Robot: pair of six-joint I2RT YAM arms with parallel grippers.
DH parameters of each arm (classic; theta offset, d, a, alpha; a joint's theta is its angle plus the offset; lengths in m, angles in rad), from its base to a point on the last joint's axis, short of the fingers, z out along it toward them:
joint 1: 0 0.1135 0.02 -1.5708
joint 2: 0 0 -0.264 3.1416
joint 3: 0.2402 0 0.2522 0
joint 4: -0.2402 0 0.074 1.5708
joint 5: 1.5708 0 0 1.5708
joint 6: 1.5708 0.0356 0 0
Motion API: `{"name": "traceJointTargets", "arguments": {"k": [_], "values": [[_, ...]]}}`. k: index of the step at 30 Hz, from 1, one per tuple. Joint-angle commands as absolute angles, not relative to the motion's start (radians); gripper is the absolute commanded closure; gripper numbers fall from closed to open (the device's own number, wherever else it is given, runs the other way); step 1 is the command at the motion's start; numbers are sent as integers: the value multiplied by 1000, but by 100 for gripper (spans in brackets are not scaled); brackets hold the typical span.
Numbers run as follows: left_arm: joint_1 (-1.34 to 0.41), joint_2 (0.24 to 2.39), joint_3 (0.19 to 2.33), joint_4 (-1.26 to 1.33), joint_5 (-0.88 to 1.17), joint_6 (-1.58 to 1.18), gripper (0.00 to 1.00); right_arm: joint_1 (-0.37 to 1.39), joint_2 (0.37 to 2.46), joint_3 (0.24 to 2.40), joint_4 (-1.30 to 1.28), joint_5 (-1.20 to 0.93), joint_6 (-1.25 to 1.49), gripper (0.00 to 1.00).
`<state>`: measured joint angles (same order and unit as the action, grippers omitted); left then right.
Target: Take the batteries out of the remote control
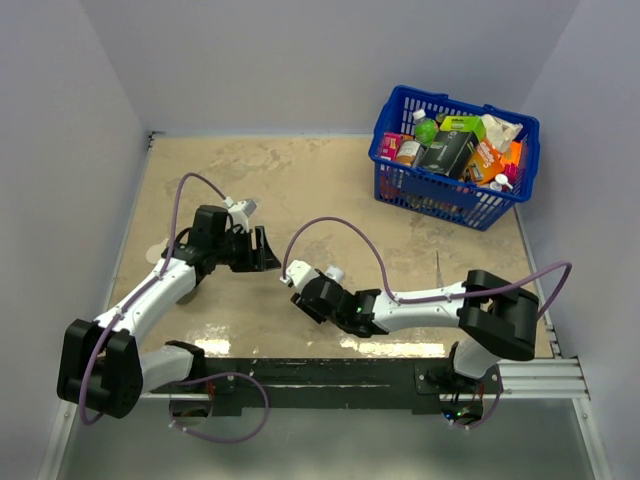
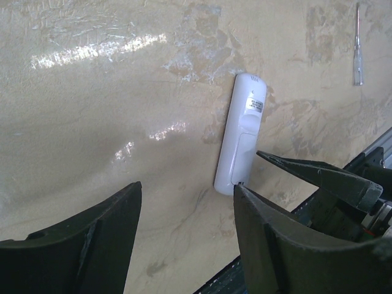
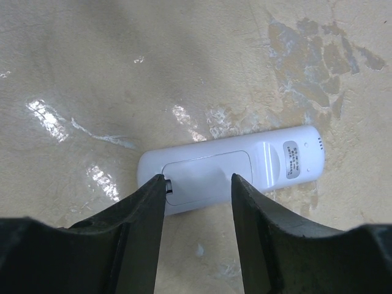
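Observation:
The remote control [image 3: 233,168] is a slim white handset lying flat on the table, back face up, with its battery cover closed. The batteries are hidden under the cover. My right gripper [image 3: 197,184] is open just above the cover end, and its left fingertip [image 3: 158,184] is at the cover's latch notch. In the left wrist view the remote [image 2: 241,138] lies just beyond my open, empty left gripper [image 2: 187,196], next to its right finger. In the top view both grippers, left [image 1: 262,250] and right [image 1: 302,295], meet at the table's middle and the remote is mostly hidden under the right one.
A blue basket [image 1: 400,185] full of groceries stands at the back right. A thin screwdriver [image 2: 358,43] lies on the table to the right of the remote. A black rail [image 1: 330,372] runs along the near edge.

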<state>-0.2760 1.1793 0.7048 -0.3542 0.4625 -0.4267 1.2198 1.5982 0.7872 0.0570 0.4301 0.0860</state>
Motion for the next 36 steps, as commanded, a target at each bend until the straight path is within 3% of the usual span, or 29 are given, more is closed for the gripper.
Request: {"name": "traceJointTargets", "arguments": {"k": [1, 21, 36], "values": [[-275, 1155, 699, -330, 465, -419, 34, 1220, 1562, 825, 28, 512, 84, 52], [-276, 1151, 698, -330, 463, -419, 34, 1221, 1486, 815, 17, 558, 97, 53], [-276, 1157, 698, -328, 469, -411, 34, 1221, 1361, 710, -32, 549, 265, 53]]}}
